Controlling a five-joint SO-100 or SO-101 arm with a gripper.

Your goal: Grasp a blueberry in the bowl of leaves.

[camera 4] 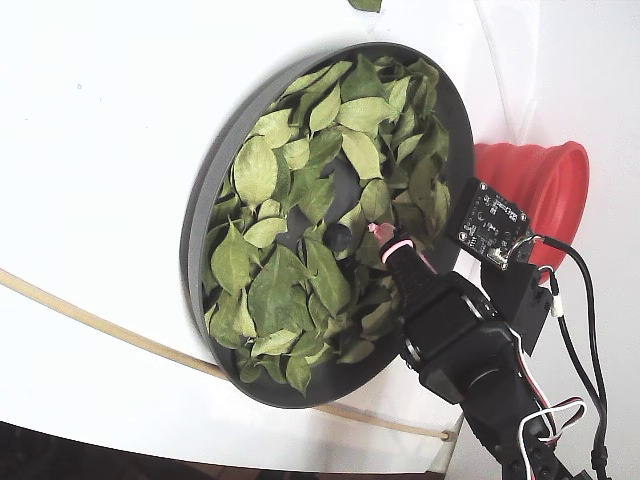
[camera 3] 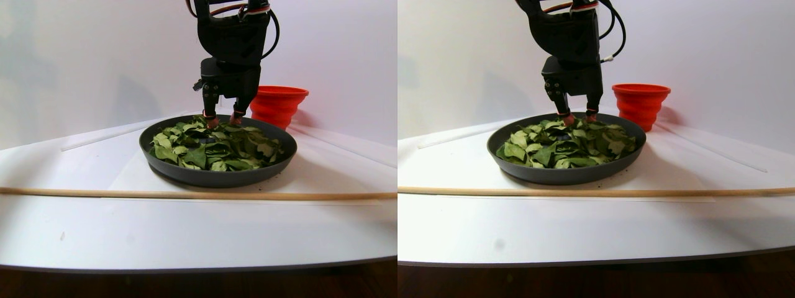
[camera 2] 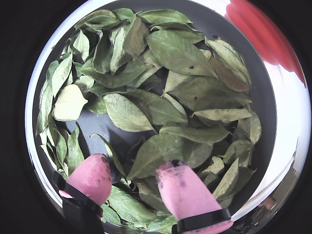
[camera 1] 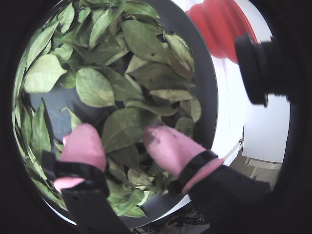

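The bowl of leaves (camera 4: 200, 230) is a wide dark grey dish full of green leaves, seen in both wrist views (camera 1: 207, 83) (camera 2: 219, 24) and in the stereo pair view (camera 3: 217, 177). A small dark blueberry (camera 4: 341, 238) lies among the leaves near the dish's middle in the fixed view. I cannot make it out in either wrist view. My gripper (camera 1: 124, 139) (camera 2: 134, 163) (camera 3: 223, 120) is open, its pink fingertips (camera 2: 97, 170) down on the leaves with leaves between them. In the fixed view the gripper (camera 4: 378, 233) is just right of the berry.
A red ribbed cup (camera 4: 540, 190) (camera 3: 278, 102) (camera 1: 219, 24) stands just beyond the dish, close to the arm. A thin wooden stick (camera 3: 186, 194) (camera 4: 100, 320) lies across the white table in front of the dish. A black camera module (camera 1: 258, 63) juts beside the gripper.
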